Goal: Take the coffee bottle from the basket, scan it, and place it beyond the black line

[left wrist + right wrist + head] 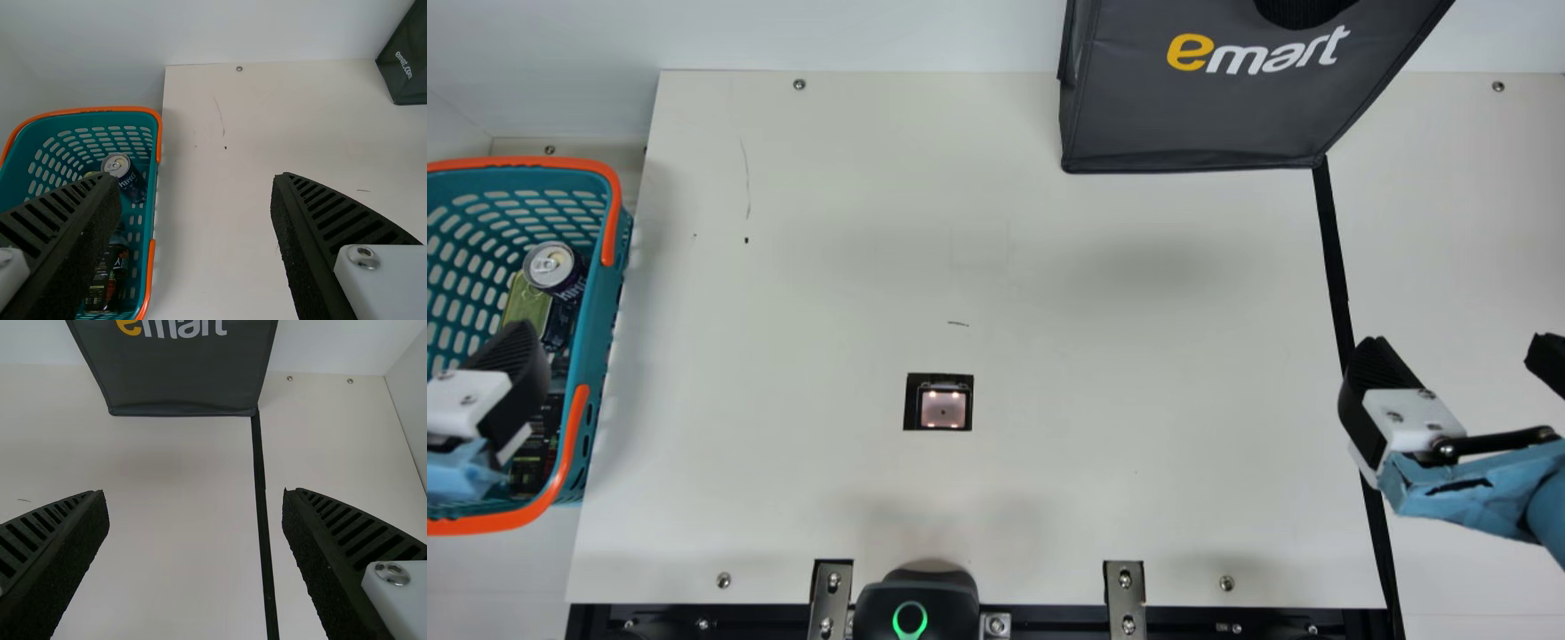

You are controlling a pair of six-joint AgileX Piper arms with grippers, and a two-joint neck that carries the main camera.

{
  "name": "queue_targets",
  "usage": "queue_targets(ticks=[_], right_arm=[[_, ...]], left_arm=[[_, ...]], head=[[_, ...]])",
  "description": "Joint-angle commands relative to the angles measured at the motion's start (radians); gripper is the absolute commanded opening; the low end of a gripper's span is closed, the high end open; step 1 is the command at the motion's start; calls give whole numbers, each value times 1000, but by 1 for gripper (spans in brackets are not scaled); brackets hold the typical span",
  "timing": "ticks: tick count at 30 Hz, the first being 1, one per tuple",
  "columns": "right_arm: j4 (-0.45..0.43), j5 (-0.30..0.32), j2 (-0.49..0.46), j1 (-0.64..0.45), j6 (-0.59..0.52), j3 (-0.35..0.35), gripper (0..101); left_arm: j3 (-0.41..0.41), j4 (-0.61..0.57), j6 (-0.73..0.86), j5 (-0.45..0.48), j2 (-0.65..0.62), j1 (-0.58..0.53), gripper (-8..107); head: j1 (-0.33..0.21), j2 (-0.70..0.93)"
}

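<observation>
Black green-ringed device [951,612]: sat at the near edge of the bench [1138,516], main view; its function could not be told.
Scanner window [943,409]: lit square in a dark surround, set in the bench, main view. Nothing lay on it. Scan judged outstanding.
Coffee bottle [110,283]: probably the dark, labelled item low in the basket [600,347], near end, left wrist view; identity not certain. Pick-up judged not done.
Left gripper [195,180]: jaws released, holding nothing. Main view put it over the basket's near part; left wrist view showed the basket's inner wall and bare bench between the jaws.
Right gripper [197,495]: jaws released, nothing grasped, near the black line [261,500]. Right wrist view showed the line running between the jaws.
Drink can [551,267]: in the basket, farther in than the bottle, top facing up. Main view added a yellow-green item [527,302] beside it; left wrist view gave more of the can's side.
Dark grey bag [1192,116]: far side; the line met its lower corner in main and right wrist views.
Remaining: grasp, lift, scan, set down beyond the line. Task judged at its outset.
</observation>
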Motion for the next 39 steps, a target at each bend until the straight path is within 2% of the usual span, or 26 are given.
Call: queue_targets(ticks=[1,15,31,39], right_arm=[[0,0,0,0,0,0,91],[0,0,0,0,0,0,91],[0,0,0,0,0,0,91],[0,0,0,0,0,0,91]], left_arm=[[0,0,0,0,0,0,90],[0,0,0,0,0,0,90],[0,2,-1,0,1,-3,90],[25,18,-4,6,7,-6,90]], head=[[-17,25],[-17,351],[-17,351],[-17,351]])
